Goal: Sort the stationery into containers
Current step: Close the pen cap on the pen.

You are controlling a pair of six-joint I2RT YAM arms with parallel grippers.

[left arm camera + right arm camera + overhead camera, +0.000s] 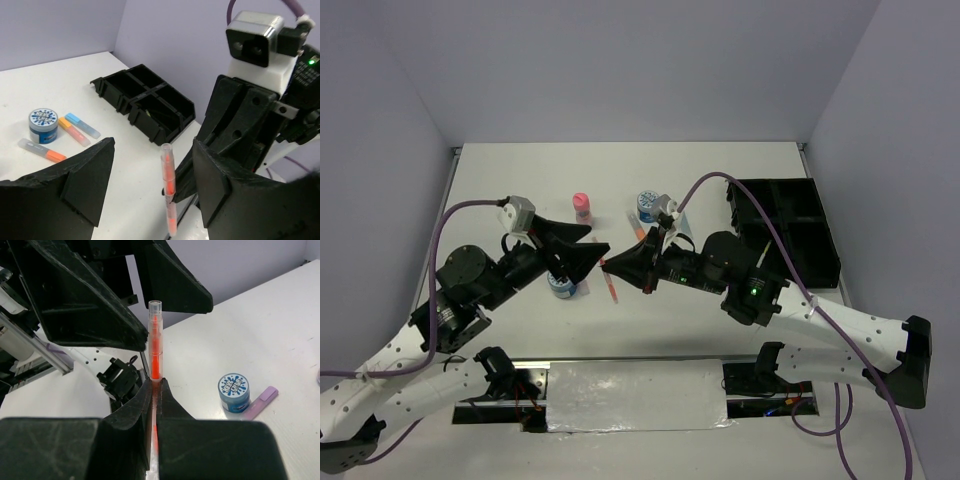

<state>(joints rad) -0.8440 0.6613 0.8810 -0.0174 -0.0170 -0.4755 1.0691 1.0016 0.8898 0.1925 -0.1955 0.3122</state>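
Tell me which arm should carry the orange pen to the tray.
Right. The right pincer is shut on the orange pen, and the black tray lies on that side; the left pincer stands open around the pen.

One tub (560,286) is half covered in the top view by the left gripper (598,240). Part of the orange pen (155,347) is hidden between the fingers (137,407) of the right gripper (156,387). A purple object (318,376) is cut off by the right wrist view's edge.
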